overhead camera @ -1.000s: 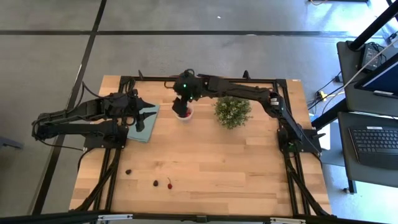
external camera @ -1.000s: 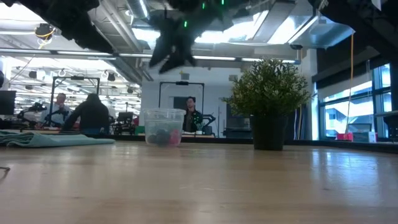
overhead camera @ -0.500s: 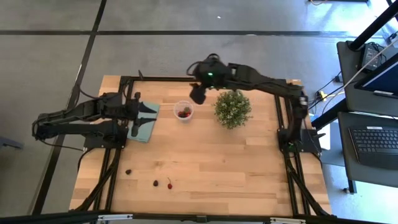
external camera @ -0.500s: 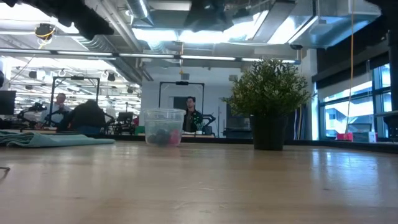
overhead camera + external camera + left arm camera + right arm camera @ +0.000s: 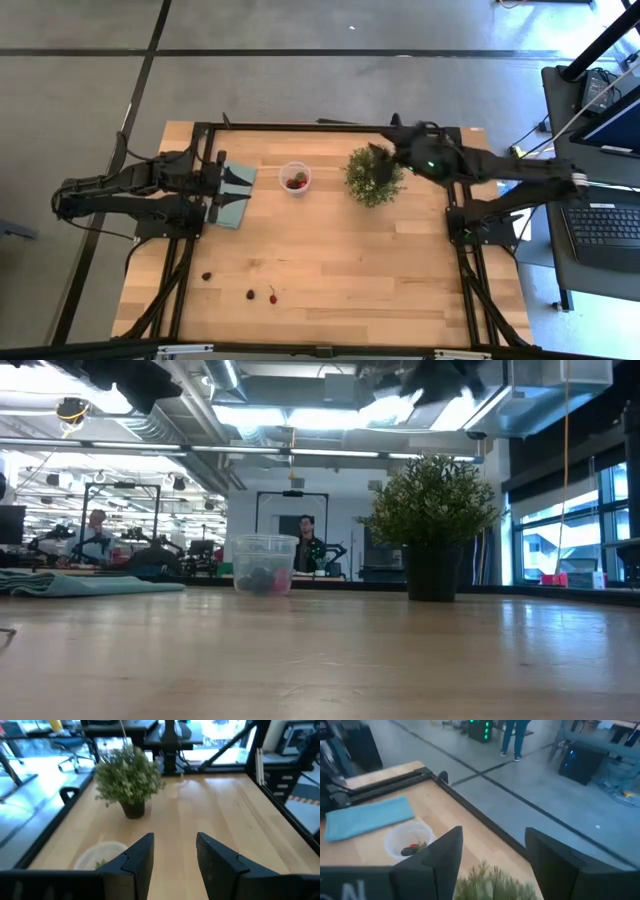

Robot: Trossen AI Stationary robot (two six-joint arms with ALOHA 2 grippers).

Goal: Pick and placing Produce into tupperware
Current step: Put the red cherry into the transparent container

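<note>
Clear round tupperware (image 5: 295, 179) holds red and dark produce (image 5: 294, 182).

**Wooden table and its load**

The table (image 5: 330, 250) is pale wood planks in a black frame; a teal cloth (image 5: 232, 192) lies under the left fingers (image 5: 238, 185); the cup (image 5: 295, 178) stands just beyond their tips, holding fruit; the plant (image 5: 373, 177) sits beneath the right fingers (image 5: 442, 855); three loose pieces (image 5: 250, 295) lie well apart from both, by the near edge.
</note>
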